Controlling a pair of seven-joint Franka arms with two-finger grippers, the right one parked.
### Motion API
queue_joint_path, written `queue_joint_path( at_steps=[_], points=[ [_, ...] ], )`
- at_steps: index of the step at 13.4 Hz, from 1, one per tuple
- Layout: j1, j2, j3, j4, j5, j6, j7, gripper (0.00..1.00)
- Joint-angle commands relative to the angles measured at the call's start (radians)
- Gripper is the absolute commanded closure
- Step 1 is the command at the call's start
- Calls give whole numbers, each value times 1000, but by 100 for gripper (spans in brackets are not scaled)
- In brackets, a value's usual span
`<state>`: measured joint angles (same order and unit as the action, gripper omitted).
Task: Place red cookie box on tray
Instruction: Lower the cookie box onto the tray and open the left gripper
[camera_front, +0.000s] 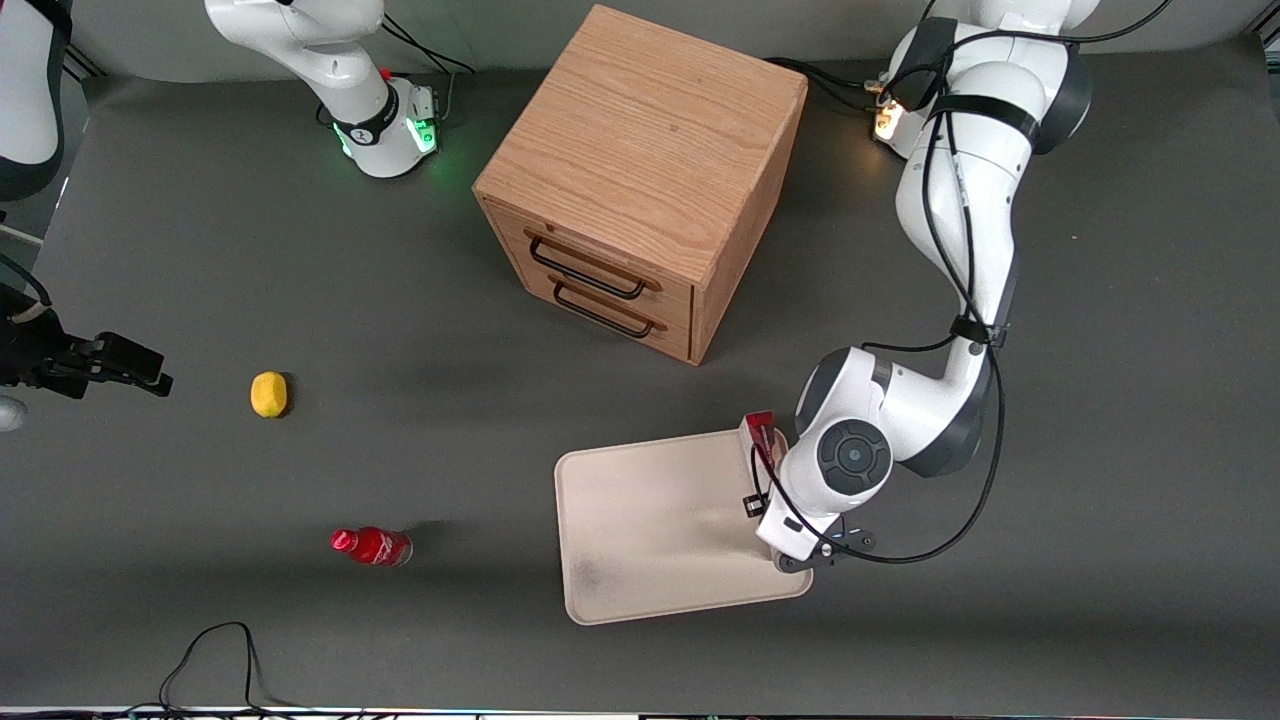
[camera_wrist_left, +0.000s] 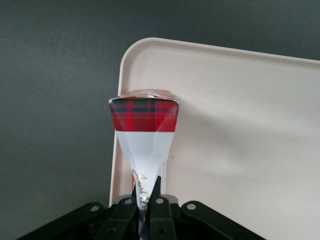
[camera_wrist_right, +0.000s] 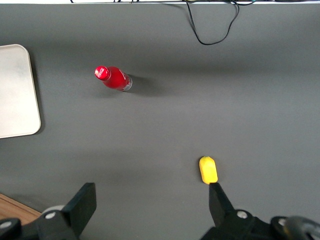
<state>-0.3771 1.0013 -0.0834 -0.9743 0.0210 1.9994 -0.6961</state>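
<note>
The red cookie box (camera_wrist_left: 145, 130) shows its red tartan band and white printed face, and my left gripper (camera_wrist_left: 146, 199) is shut on its lower end. In the front view only a red end of the box (camera_front: 760, 428) shows, at the tray's corner nearest the working arm and farthest from the camera. The wrist hides the rest of it and the fingers. The box is over the rim of the cream-white tray (camera_front: 650, 520); whether it touches the tray (camera_wrist_left: 240, 125) cannot be told. An edge of the tray (camera_wrist_right: 15, 90) also appears in the right wrist view.
A wooden two-drawer cabinet (camera_front: 640, 180) stands farther from the camera than the tray. A small red bottle (camera_front: 371, 546) and a yellow object (camera_front: 269, 393) lie toward the parked arm's end. A black cable (camera_front: 215, 660) loops near the table's front edge.
</note>
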Motion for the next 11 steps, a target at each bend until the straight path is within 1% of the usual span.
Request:
queue_joint_path(
  at_steps=[1,2,3,4,5,6,11],
  points=[
    [1,8,2,-9,25,24,-2,100],
    [1,8,2,-10,27,24,4,100],
    [1,8,2,-14,36,24,21,78],
    [0,7,2,-18,40,24,26,39],
    [-2,5,2,-20,59,24,23,3],
    [-3,2,1,-27,75,24,21,0],
    [-3,-15,-1,-29,79,-5,21,0]
  ],
)
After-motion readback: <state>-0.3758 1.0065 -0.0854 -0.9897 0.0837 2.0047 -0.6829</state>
